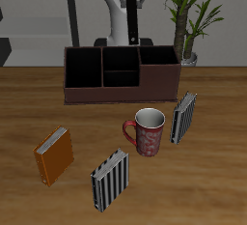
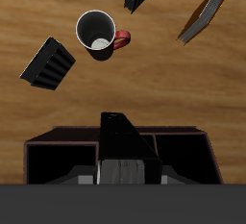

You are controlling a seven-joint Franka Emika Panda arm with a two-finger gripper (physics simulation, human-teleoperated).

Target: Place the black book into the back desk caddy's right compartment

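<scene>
In the wrist view my gripper [image 2: 122, 168] is shut on the black book [image 2: 122, 136], which hangs below the fingers, high above the back desk caddy [image 2: 192, 136]. The book hangs over the caddy's small middle cubbies. The caddy [image 1: 121, 92] is a long dark maroon box at the table's back. Its right compartment [image 1: 157, 59] is the large end section nearest the potted plant and also shows in the wrist view [image 2: 58, 156]. In the exterior view the white arm [image 1: 125, 7] shows behind the caddy. The gripper and the book can be made out there too.
A red patterned mug [image 1: 148, 132] stands in front of the caddy. Two black-and-white striped books [image 1: 183, 118] [image 1: 111, 179] and an orange book [image 1: 54, 156] stand nearer the table's front edge. A potted plant [image 1: 193, 16] stands behind the caddy's end.
</scene>
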